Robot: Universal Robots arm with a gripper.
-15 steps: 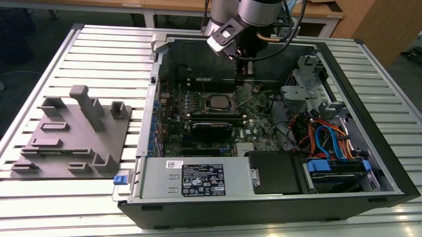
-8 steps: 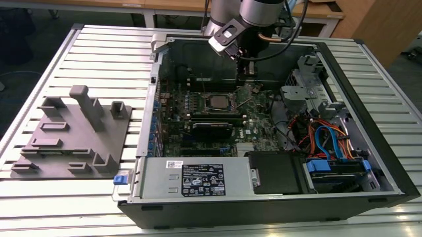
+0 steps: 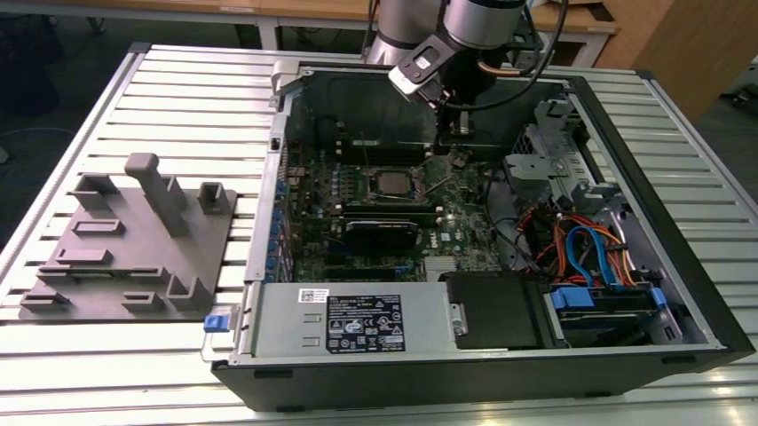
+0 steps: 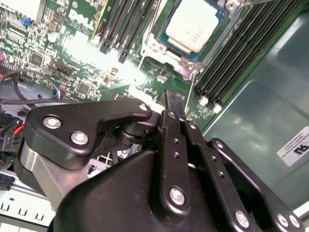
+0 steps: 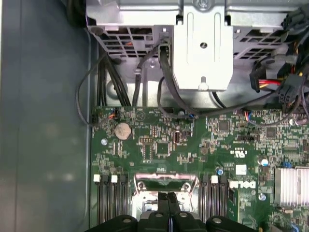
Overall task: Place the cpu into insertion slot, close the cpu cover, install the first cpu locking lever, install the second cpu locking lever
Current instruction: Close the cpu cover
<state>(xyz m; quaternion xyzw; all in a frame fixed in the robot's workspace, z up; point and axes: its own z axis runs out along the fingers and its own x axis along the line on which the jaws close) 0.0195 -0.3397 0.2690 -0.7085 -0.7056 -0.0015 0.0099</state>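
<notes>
- Black jointed links of the gripper are sitting nearest in the second wrist view. Its two slim fingers are pressing flat against each other, clenched with nothing visible between them.
- Just beyond the fingertips, the cpu is resting in the insertion slot, pale silver top facing up, apart from the gripper.
- The cpu cover is lying as a silvery frame around the cpu, between it and the fingertips.
- A thin metal lever is running close beside the fingertips; whether they are touching cannot be told.
- In the first wrist view, the fingertips are pointing at the cover's near edge on the green motherboard.
- In the exterior view, the arm is reaching down into the open computer case, the gripper hovering near the slot.
- A grey fixture block is lying well apart from the gripper, on the slatted table.
</notes>
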